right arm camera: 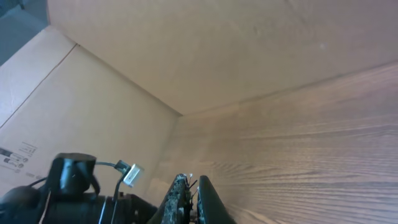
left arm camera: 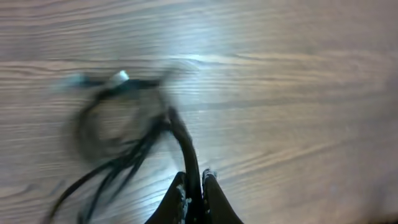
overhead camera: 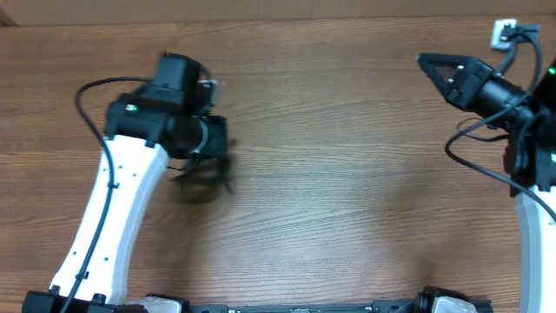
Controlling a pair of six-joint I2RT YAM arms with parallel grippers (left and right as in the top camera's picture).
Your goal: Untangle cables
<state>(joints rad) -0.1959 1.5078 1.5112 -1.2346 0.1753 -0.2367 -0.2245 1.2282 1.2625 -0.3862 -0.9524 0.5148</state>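
On the wooden counter (overhead camera: 347,191), the left hand (left arm camera: 194,182) is closed on a strand of the cables (left arm camera: 140,149). Their blurred bundle is just ahead of its fingertips. The right hand (right arm camera: 189,186), closed on nothing, is well apart. I think the step is pulling one strand free; next, the right hand should hold the bundle.

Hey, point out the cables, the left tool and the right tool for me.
cables (left arm camera: 180,140), left wrist view, on the bunched strand beside the loop.
left tool (left arm camera: 194,186), left wrist view, midway between its fingertips, shut on the cables.
right tool (right arm camera: 191,186), right wrist view, midway between its closed fingertips.
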